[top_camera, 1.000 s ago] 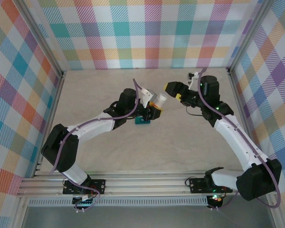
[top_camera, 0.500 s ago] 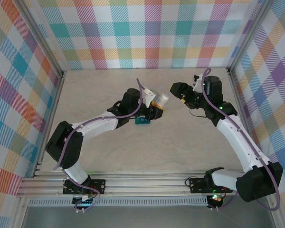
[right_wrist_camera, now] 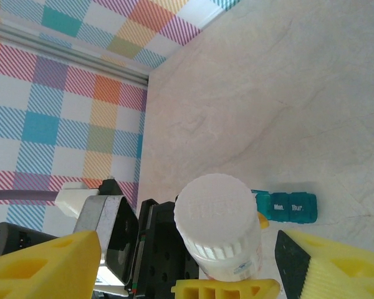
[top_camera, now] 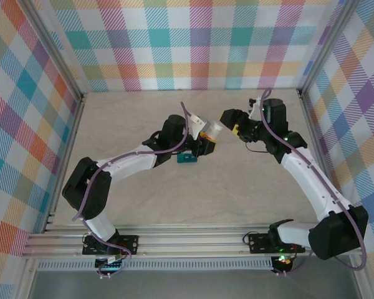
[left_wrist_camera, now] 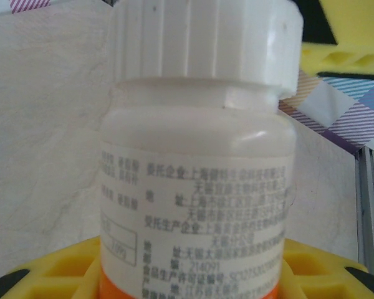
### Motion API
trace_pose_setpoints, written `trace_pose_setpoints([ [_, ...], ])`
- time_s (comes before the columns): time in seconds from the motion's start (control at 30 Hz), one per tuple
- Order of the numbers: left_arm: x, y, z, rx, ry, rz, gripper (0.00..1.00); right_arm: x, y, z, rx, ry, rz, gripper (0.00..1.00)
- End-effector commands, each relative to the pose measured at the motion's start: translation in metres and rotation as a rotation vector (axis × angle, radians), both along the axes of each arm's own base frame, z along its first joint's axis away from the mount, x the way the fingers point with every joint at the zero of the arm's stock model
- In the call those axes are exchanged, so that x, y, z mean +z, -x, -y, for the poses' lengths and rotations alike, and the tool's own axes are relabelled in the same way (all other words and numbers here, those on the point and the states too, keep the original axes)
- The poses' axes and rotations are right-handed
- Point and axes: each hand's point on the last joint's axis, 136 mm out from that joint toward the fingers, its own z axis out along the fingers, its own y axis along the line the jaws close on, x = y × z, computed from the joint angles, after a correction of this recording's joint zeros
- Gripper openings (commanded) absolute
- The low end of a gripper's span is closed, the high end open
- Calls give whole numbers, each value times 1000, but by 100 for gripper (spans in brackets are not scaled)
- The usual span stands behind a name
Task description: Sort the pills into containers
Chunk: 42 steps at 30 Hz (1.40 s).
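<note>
My left gripper [top_camera: 206, 138] [left_wrist_camera: 193, 274] is shut on a small white bottle [top_camera: 212, 131] [left_wrist_camera: 196, 187] with a ribbed white cap [left_wrist_camera: 206, 43] [right_wrist_camera: 217, 215] and an orange band, held upright above the table. The teal containers [top_camera: 187, 159] [right_wrist_camera: 287, 207] lie on the table just below it, with their lids down. My right gripper [top_camera: 229, 122] [right_wrist_camera: 187, 246] is open, and its yellow fingers [right_wrist_camera: 43, 265] stand on either side of the cap without touching it. The pills are out of view.
The beige tabletop [top_camera: 237, 193] is ringed by checked walls [top_camera: 193, 43] and metal posts. Both arms reach in to the table's middle and meet closely there. A rail [top_camera: 187, 240] runs along the near edge.
My right gripper has barely moved, and its jaws have narrowed somewhat. The left gripper has kept the bottle almost still.
</note>
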Motion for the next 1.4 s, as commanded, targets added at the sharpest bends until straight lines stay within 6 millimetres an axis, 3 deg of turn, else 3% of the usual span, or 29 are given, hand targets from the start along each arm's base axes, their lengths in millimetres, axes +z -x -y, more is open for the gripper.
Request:
trace_pose_setpoints([
  [0.0, 21, 3, 11, -38, 42, 44, 0, -7, -2, -11, 21, 3, -5, 74],
  [0.6, 34, 11, 5, -43, 51, 53, 0, -26, -13, -26, 46, 33, -26, 59],
  [0.8, 37, 15, 3, -47, 54, 55, 0, -26, -15, -28, 64, 43, -3, 47],
  [1.03, 42, 19, 2, -53, 70, 45, 0, -6, -8, -37, 213, -2, 180, 42],
  [1.2, 47, 21, 4, -65, 109, 31, 0, 17, 15, -39, 386, -109, 366, 44],
  [1.37, 52, 25, 5, -77, 133, 24, 0, 27, 30, -34, 452, -129, 424, 50],
])
